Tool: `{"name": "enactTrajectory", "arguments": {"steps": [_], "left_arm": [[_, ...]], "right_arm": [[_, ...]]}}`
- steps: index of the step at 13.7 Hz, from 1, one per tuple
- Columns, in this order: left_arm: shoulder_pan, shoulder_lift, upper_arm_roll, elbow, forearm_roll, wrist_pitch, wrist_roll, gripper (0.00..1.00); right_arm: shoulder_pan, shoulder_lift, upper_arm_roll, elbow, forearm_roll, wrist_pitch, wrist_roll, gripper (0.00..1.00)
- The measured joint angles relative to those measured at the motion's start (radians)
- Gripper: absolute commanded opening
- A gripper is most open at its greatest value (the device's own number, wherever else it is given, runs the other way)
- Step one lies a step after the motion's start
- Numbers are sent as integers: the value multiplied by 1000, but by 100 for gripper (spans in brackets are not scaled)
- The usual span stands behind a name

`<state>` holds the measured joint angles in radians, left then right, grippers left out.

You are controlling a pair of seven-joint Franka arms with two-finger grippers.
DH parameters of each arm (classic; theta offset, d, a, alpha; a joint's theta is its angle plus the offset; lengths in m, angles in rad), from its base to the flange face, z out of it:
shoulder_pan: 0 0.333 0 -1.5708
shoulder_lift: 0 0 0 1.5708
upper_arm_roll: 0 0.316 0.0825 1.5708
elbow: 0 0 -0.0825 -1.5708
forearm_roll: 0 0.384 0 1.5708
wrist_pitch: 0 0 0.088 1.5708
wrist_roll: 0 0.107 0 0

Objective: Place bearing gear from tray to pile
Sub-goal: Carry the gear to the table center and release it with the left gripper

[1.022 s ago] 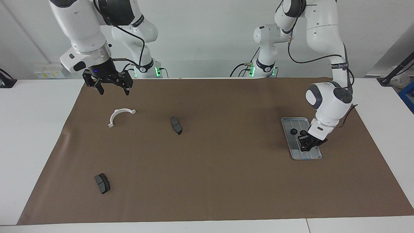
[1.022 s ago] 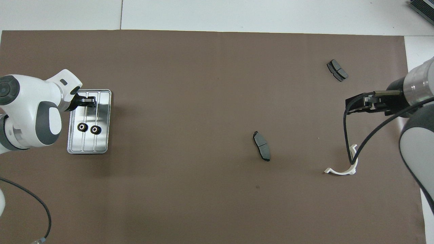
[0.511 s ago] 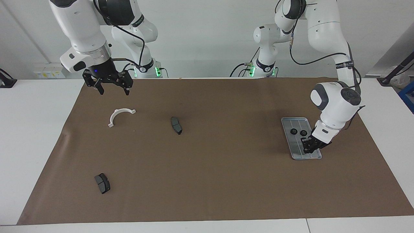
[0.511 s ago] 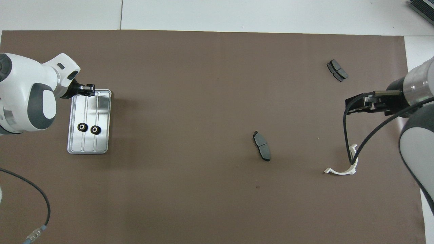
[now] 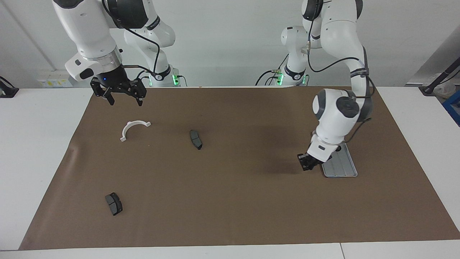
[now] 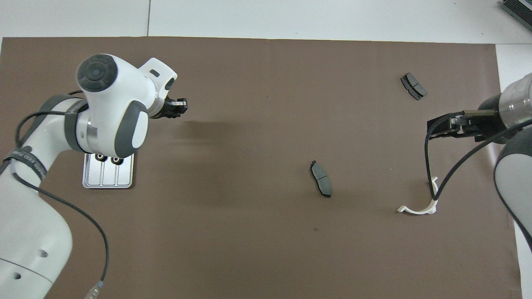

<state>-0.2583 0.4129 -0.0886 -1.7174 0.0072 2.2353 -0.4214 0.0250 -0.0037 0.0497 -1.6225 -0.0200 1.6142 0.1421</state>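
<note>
Left gripper [image 5: 306, 164] has swung off the tray [image 5: 343, 166] since the last frames and now hangs over bare mat beside it, toward the table's middle. Fingers pinched shut; a gear between them is likely but too small to confirm. Two gears [image 6: 108, 158] sit in the tray, half hidden under the arm in the overhead view. No pile visible on the mat yet. Right gripper [image 5: 123, 96] waits, jaws spread, over the mat near the white bracket [image 5: 133, 128]. To do this well: carry level, pick a drop spot clear of the brake pads [image 5: 196, 139], lower close to the mat before releasing so the gear doesn't roll.
</note>
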Motion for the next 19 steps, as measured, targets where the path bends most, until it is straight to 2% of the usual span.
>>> {"name": "enactTrajectory", "arguments": {"steps": [2, 5, 8, 9, 10, 11, 12, 13, 14, 19], "left_arm": [[-113, 1, -2, 1, 9, 16, -131, 0], [-267, 16, -2, -11, 12, 105, -274, 0], [-351, 48, -2, -19, 12, 156, -308, 0], [-360, 59, -1, -23, 12, 180, -308, 7], [-365, 65, -1, -28, 12, 200, -308, 21], [-369, 68, -2, -32, 12, 211, -307, 49], [-373, 69, -2, -32, 12, 215, -307, 82], [-376, 68, -2, -32, 12, 216, -307, 97], [-378, 68, -1, -32, 12, 216, -307, 100], [-350, 66, 47, 5, 12, 187, -311, 100]], "right_arm": [[-4, 0, 0, 0, 0, 0, 0, 100], [-4, 0, 0, 0, 0, 0, 0, 100], [-4, 0, 0, -2, 0, 0, 0, 100], [-4, 0, 1, -3, 0, 0, 0, 100], [-4, 0, 1, -4, 0, 2, 0, 100], [-4, 0, 1, -4, 0, 6, 0, 100], [-4, -1, 1, -6, 0, 9, 0, 100], [-4, -1, 2, -9, 0, 14, 0, 100], [-4, -1, 3, -10, 0, 18, 0, 100], [0, -3, 10, -21, 0, 37, 0, 100]]}}
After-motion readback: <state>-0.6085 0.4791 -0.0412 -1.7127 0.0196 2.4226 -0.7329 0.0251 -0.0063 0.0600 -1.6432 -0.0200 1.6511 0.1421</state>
